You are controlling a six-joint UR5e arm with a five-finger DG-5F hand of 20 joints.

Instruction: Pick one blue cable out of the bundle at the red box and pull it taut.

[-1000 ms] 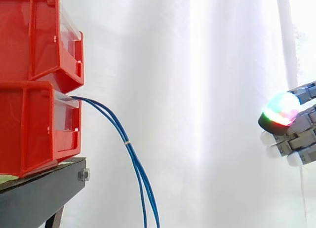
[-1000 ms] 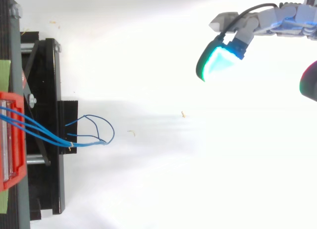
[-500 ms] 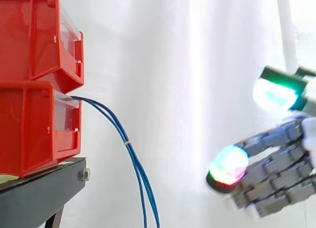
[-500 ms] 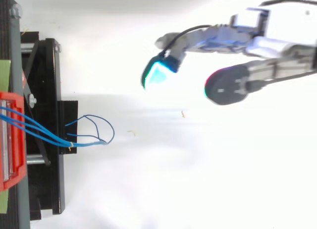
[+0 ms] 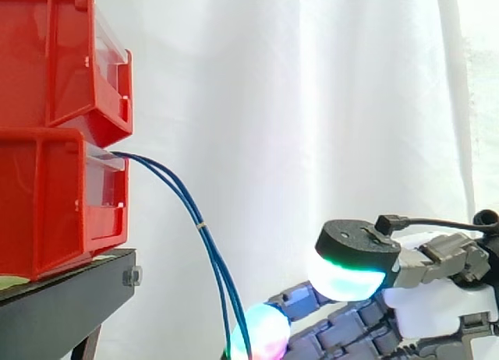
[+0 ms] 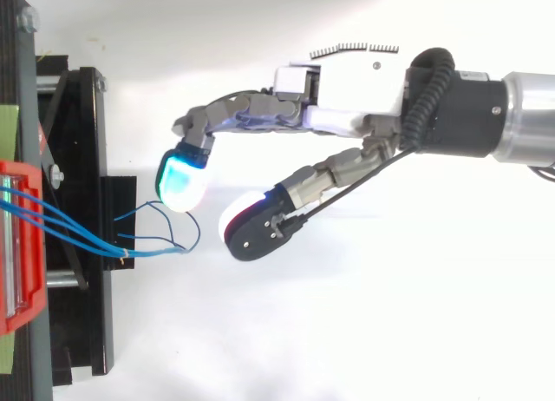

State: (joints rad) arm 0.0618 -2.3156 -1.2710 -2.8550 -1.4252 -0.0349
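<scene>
White curtain (image 5: 312, 103) behind the work; pale bare surface (image 6: 364, 331) below in the top view.

Side view, 9 o'clock: two red bins stacked on a black stand (image 5: 62, 301).
- Upper bin (image 5: 54, 56): contents not visible.
- Lower bin (image 5: 54, 204): blue cables (image 5: 183, 196) come out over its clear front panel. At least two strands run close together toward 5 o'clock and off the bottom edge. A pale tie (image 5: 201, 224) binds them partway down.
- Top view: cables leave the bin at 9 o'clock, cross the stand and end in loose loops and free ends just past its edge. All slack.

Hand (image 5: 440, 298) at 4 o'clock in the side view, reaching toward 9 o'clock.
- Fingers stretched out nearly straight and spread wide. Nothing in its grasp.
- At 6 o'clock the cables pass in front of one glowing fingertip (image 5: 261, 337). Cannot tell if they touch.
- Top view: a cyan pad (image 6: 180, 180) sits just at 12 o'clock of the cable loops. A second, black-backed pad (image 6: 251, 229) sits near them at 3 o'clock, apart from the strands.
</scene>
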